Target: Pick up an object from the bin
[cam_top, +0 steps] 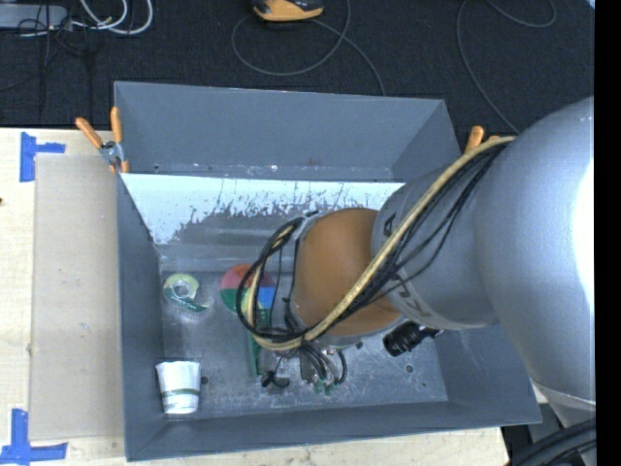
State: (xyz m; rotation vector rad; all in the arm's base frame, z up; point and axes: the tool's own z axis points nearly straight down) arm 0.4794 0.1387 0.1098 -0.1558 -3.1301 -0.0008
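Behind, dark carpet with loose cables (291, 42) across it; in front, a grey metal bin (281, 134) with sloping walls, so that small things slide down and collect on the flat floor. Reaching in from the right, the silver arm (543, 260), with an orange wrist cover (335, 270) and a bundle of black and yellow cables (388, 250) looped round it, probably left slack to follow the wrist's turning.

Low over the floor at the front middle, the gripper (299, 372), brought down as if for a grasp. Cannot tell whether spread or pressed together: dark and tangled there, half hidden below the cover. Nothing seen pinched.

Just left of the wrist and partly under it, a small cluster: something red (236, 278), something green (229, 299), something blue (265, 301); impossible to name more exactly. Likely the target among these, being nearest, but not certain which.

Further left, well apart, a clear tape roll (182, 291) with a green mark, lying flat. Near the front left corner, a small white cup (179, 386); upright or tipped, hard to say. Both free, yet away from the gripper.
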